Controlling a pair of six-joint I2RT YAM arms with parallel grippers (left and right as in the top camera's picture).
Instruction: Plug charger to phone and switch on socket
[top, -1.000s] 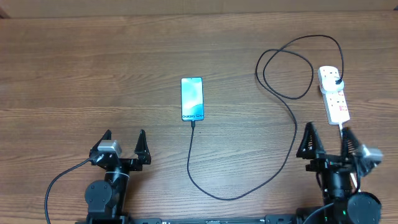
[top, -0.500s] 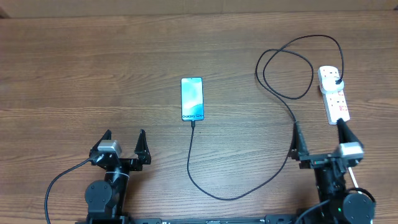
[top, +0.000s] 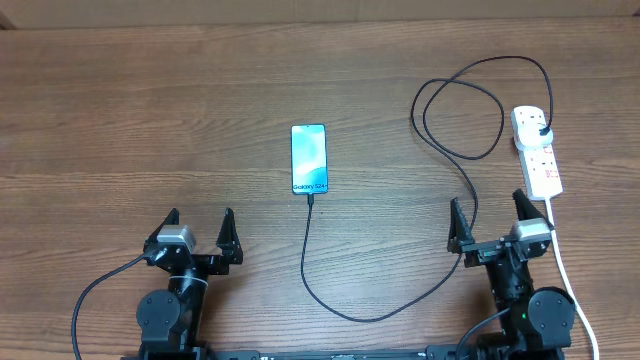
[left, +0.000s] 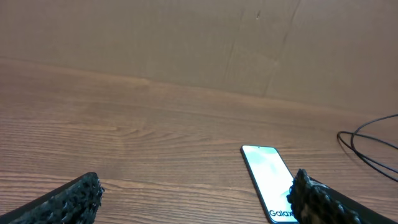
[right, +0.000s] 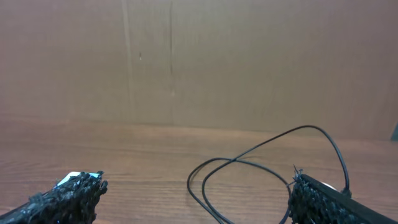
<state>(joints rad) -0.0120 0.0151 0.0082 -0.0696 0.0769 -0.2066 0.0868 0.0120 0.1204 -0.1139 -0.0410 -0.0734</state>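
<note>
The phone (top: 309, 158) lies in the middle of the table with its blue screen lit; it also shows in the left wrist view (left: 269, 180). The black charger cable (top: 372, 315) runs from the phone's near end in a long loop to a white charger (top: 541, 133) seated in the white power strip (top: 537, 152) at the right. The cable loops also show in the right wrist view (right: 236, 171). My left gripper (top: 200, 225) is open and empty near the front left. My right gripper (top: 490, 213) is open and empty, just in front of the power strip.
The strip's thick white cord (top: 572, 280) runs toward the front edge past my right arm. A brown wall stands behind the table (left: 186, 43).
My right arm has swung left, away from the power strip's near end, with its gripper staying open. The left arm, phone and cable have not moved.
</note>
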